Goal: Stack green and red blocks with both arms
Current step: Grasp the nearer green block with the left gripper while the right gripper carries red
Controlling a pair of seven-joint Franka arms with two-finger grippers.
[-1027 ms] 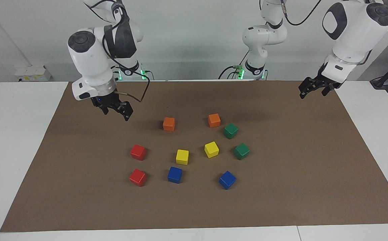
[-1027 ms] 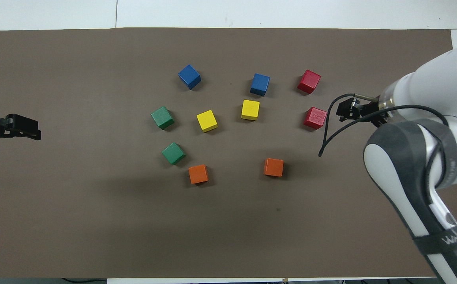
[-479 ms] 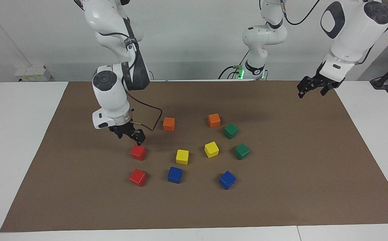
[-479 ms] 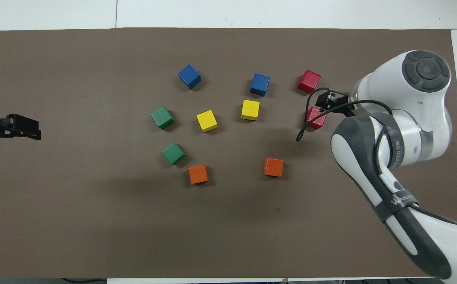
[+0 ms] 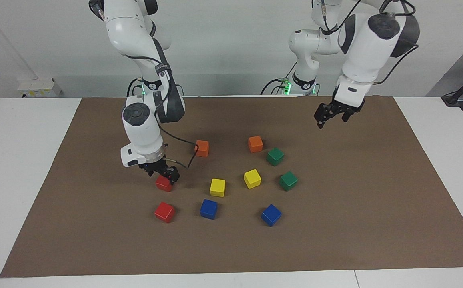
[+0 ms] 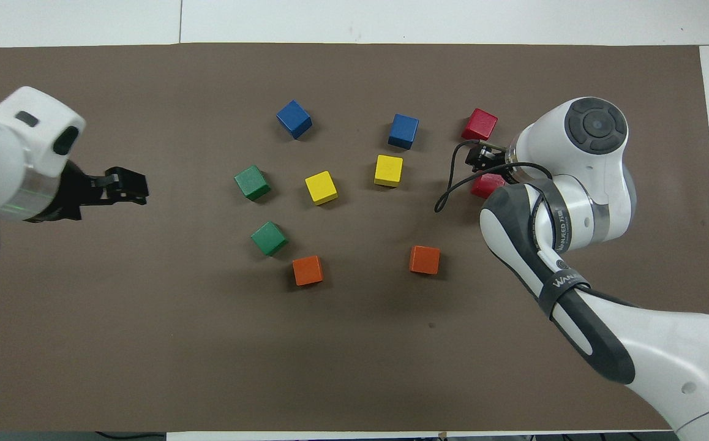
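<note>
Two red blocks lie toward the right arm's end of the mat, two green blocks (image 5: 275,156) (image 5: 288,181) toward the left arm's end. My right gripper (image 5: 162,175) is just above the red block (image 5: 162,184) nearer to the robots, open. In the overhead view that gripper (image 6: 483,165) covers part of the block (image 6: 488,185). The other red block (image 5: 164,212) lies free, farther from the robots. My left gripper (image 5: 331,118) hangs open and empty above the mat, apart from the green blocks (image 6: 251,182) (image 6: 269,238).
Two orange cubes (image 5: 202,148) (image 5: 255,143), two yellow cubes (image 5: 217,187) (image 5: 252,178) and two blue cubes (image 5: 208,209) (image 5: 271,215) lie between the red and green pairs on the brown mat (image 5: 375,200). A black cable (image 5: 183,154) loops from the right wrist near one orange cube.
My right gripper has come down to just above the nearer red block. My left gripper has swung inward from the mat's end toward the green blocks. No block has moved.
</note>
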